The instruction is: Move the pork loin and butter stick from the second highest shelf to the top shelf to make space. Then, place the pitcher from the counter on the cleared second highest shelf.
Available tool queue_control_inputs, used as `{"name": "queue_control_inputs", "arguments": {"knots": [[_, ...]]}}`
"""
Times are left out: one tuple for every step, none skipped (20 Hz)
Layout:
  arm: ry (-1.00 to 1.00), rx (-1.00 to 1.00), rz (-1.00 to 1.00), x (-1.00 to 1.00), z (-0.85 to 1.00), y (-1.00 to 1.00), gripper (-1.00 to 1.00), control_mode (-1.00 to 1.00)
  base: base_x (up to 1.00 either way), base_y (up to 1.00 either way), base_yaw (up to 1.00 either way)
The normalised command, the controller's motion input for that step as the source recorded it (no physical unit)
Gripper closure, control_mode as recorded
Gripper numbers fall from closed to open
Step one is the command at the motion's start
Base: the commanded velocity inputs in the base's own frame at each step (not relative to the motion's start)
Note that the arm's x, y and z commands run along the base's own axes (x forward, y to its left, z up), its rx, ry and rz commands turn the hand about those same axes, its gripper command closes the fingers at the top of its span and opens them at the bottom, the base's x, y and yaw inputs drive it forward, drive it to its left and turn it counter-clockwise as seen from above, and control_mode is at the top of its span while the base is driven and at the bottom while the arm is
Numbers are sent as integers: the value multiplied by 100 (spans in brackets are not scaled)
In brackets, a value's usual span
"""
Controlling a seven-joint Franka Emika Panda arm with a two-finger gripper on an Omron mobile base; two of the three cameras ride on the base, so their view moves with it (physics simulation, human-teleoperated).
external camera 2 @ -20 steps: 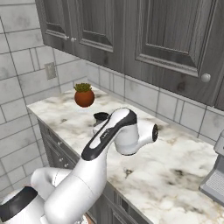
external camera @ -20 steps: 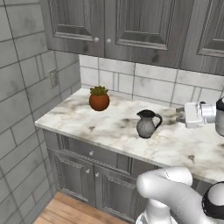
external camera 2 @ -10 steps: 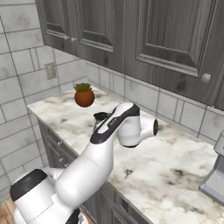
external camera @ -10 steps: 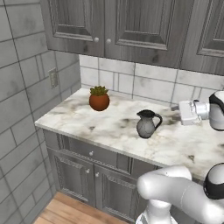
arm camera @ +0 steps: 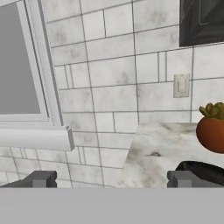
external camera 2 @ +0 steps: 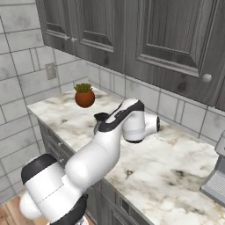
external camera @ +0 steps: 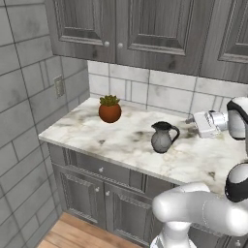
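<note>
A: Where is the pitcher (external camera: 163, 137) now?

B: In the left base view it stands upright on the counter (external camera: 121, 140), a little right of the centre of the frame. The terracotta pot (external camera: 110, 110) with the plant is to its left, well apart.

A: And the gripper (arm camera: 109, 179)?

B: In the hand view the two finger tips (arm camera: 40, 178) stand wide apart at the bottom, with nothing between them. The dark rim of the pitcher shows low at the right, just behind the right tip.

A: What could go wrong?

B: I think the pitcher is off-centre to the jaws. If the hand goes forward like this, one finger may push the pitcher and tip it. The handle also could block a clean grip.
</note>
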Motion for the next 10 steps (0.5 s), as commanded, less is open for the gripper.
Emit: {"name": "queue_control_inputs", "arguments": {"knots": [[5, 0, 8, 14, -14, 0, -100, -100, 0, 0, 0], [5, 0, 8, 17, -15, 0, -100, -100, 0, 0, 0], [6, 0, 8, 16, -16, 0, -100, -100, 0, 0, 0], [6, 0, 9, 16, -18, 0, -100, -100, 0, 0, 0], [6, 0, 9, 15, -19, 0, -100, -100, 0, 0, 0], [6, 0, 8, 15, -19, 0, -100, -100, 0, 0, 0], [6, 0, 8, 15, -20, 0, -100, -100, 0, 0, 0], [6, 0, 8, 16, -21, 0, -100, -100, 0, 0, 0], [6, 0, 8, 16, -22, 0, -100, -100, 0, 0, 0], [6, 0, 8, 16, -22, 0, -100, -100, 0, 0, 0]]}}
